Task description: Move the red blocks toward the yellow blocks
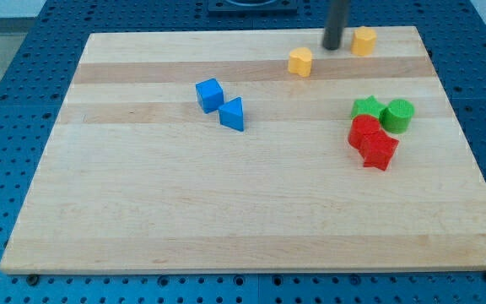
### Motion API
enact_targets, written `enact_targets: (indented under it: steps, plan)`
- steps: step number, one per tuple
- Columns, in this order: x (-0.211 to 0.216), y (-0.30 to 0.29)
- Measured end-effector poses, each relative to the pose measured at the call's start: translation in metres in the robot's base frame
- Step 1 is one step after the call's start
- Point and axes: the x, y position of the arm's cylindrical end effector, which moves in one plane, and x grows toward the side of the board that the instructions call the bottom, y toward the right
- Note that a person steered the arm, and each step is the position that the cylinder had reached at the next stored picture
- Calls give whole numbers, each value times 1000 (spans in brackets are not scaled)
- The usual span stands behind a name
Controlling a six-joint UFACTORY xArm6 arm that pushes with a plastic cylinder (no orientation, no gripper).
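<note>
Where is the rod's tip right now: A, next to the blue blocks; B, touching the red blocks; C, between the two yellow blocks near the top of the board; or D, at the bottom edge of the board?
C: my tip sits near the view's top, between the yellow block on its left and the yellow block on its right, well away from the red blocks.
</note>
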Motion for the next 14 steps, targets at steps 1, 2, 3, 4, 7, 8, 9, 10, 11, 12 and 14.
enact_targets:
  steps: [1,2,3,4,7,8,9,10,11,12,14]
  plan:
    - [-18,-104]
    - [69,-124]
    - [75,-73]
    - [60,0]
    - [125,149]
    - [222,137]
    - [230,73]
    - [186,-10]
    - [183,-37]
    - [226,-63]
    - [97,-59]
